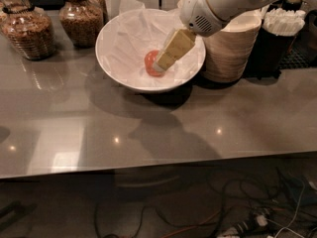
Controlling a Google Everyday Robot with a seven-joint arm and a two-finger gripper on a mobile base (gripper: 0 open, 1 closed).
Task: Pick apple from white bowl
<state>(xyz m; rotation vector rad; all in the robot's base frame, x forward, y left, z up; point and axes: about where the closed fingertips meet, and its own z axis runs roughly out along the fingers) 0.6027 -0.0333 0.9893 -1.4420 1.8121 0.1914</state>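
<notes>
Nearest the camera, the glossy grey tabletop point(148, 138) carries the large shallow white bowl lined with crumpled white paper point(115, 66). The small round orange-red apple point(150, 63) lies inside this bowl, near its middle. The robot's cream-coloured gripper point(162, 64) slants down into the bowl from the upper right, its tip overlapping the apple's right side; its state of closure cannot be told. A stack of beige disposable bowls point(230, 53) stands just right of the bowl. Two glass jars of brown grain point(29, 31) stand behind the bowl, to its left.
</notes>
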